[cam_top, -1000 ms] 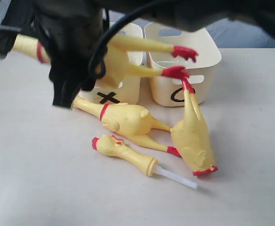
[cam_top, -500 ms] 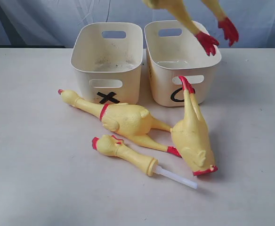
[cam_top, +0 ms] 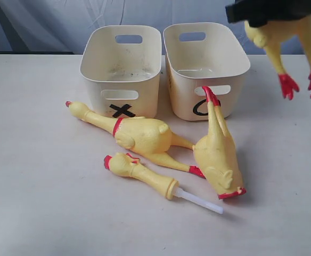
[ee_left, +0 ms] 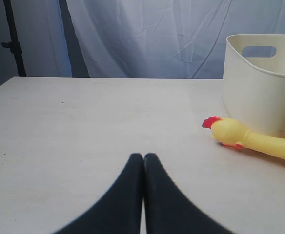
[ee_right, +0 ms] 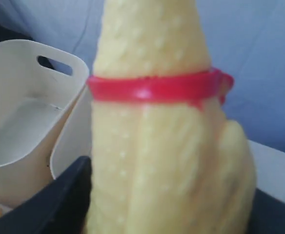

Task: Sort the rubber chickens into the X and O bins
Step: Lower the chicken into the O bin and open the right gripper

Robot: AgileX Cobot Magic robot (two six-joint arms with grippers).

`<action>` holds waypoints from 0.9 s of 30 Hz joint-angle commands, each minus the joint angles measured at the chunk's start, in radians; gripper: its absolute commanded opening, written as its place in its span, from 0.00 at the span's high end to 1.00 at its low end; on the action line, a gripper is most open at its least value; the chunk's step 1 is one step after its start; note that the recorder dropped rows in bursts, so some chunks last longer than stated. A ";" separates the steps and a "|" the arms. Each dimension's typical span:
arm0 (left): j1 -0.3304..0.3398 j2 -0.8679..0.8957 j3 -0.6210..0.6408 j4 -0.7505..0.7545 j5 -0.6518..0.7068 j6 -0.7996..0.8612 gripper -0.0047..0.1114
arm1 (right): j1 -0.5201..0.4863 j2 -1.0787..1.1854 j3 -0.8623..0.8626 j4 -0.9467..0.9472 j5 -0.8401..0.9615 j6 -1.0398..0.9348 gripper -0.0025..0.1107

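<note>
My right gripper (cam_top: 270, 16) is shut on a large yellow rubber chicken (cam_top: 282, 42) that hangs in the air, just right of the O bin (cam_top: 219, 64), with its red feet down. In the right wrist view this chicken (ee_right: 157, 146) fills the frame, with its red neck band (ee_right: 157, 87) above a black finger (ee_right: 69, 195). The X bin (cam_top: 91, 69) stands left of the O bin. Two large chickens (cam_top: 142, 136) (cam_top: 217, 154) and the small chicken with a white tube (cam_top: 139, 173) lie in front of the bins. My left gripper (ee_left: 143, 157) is shut on nothing, low over the table.
In the left wrist view a cream bin (ee_left: 259, 83) stands ahead, with a chicken's head (ee_left: 228, 132) lying beside it. One lying chicken's red feet (cam_top: 210, 96) rest against the O bin's front wall. A blue-grey curtain (cam_top: 49, 21) hangs behind the table.
The right arm has carried the chicken from in front of the X bin, up and rightward past the O bin. The chickens on the table and both bins have not moved.
</note>
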 commanded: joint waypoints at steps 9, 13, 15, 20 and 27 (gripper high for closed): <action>-0.004 -0.005 -0.002 0.000 -0.013 -0.004 0.96 | -0.209 0.188 0.033 0.048 -0.901 0.239 0.98; -0.004 -0.005 -0.002 0.000 -0.013 -0.004 0.96 | -0.209 0.416 -0.096 -0.002 -0.974 0.355 0.98; -0.004 -0.005 -0.002 0.000 -0.013 -0.004 0.96 | -0.209 0.534 -0.149 -0.006 -0.966 0.405 0.98; -0.004 -0.005 -0.002 0.000 -0.013 -0.004 0.96 | -0.209 0.628 -0.281 -0.096 -0.816 0.384 0.69; -0.004 -0.005 -0.002 0.000 -0.013 -0.004 0.96 | -0.209 0.615 -0.295 -0.203 -0.724 0.504 0.47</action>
